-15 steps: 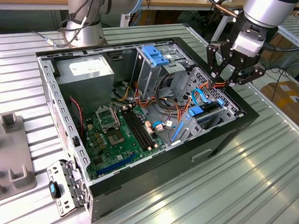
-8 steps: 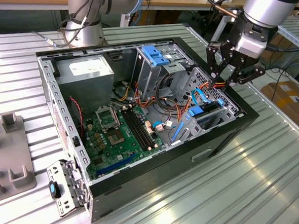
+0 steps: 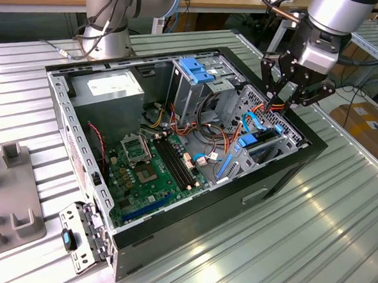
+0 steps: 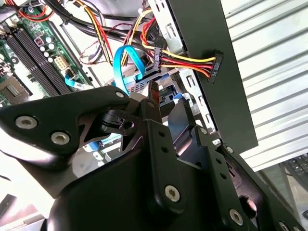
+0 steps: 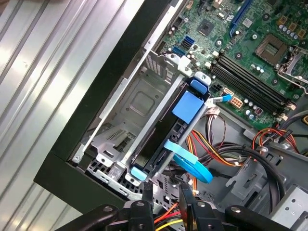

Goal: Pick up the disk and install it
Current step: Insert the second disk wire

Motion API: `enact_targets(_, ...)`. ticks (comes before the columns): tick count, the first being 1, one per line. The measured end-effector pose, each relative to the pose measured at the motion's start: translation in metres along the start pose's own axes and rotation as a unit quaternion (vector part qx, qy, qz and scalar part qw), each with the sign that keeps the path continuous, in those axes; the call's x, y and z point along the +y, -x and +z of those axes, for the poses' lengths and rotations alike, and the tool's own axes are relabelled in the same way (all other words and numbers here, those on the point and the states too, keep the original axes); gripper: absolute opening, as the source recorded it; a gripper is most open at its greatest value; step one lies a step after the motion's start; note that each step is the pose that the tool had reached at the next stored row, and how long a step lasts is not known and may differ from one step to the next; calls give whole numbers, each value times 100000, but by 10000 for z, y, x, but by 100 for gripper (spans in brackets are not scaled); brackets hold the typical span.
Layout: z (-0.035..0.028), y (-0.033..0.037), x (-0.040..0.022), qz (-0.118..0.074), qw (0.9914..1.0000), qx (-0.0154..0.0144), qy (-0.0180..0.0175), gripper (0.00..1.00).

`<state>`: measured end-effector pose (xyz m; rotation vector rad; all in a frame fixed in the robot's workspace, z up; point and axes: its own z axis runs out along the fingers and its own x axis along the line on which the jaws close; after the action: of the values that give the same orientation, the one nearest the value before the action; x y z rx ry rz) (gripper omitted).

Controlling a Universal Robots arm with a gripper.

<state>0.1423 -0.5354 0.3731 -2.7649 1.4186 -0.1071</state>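
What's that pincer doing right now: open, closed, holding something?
Pincer: open, fingers apart, holding nothing. It hangs close over the disk, which sits in its bay.

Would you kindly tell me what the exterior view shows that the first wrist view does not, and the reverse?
Exterior view: the grey power-supply box with a white sticker, the light-blue plastic latch piece, and a grey moulded fixture on the table at that view's left.

First wrist view: a look down into the silver drive cage, where a dark slab with blue plastic end rails, apparently the disk, stands on edge.

Both: the green motherboard, the ribbed metal table and the gripper.
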Motion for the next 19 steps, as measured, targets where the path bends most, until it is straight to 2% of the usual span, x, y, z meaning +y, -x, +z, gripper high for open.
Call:
enact_targets(4, 0, 0, 0, -2864, 99959, -171, -131, 36)
enact_targets(7, 1, 0, 0, -5212, 99863, -317, -244, 36)
enact_targets(19, 1, 0, 0, -5468, 99850, -331, -256, 36)
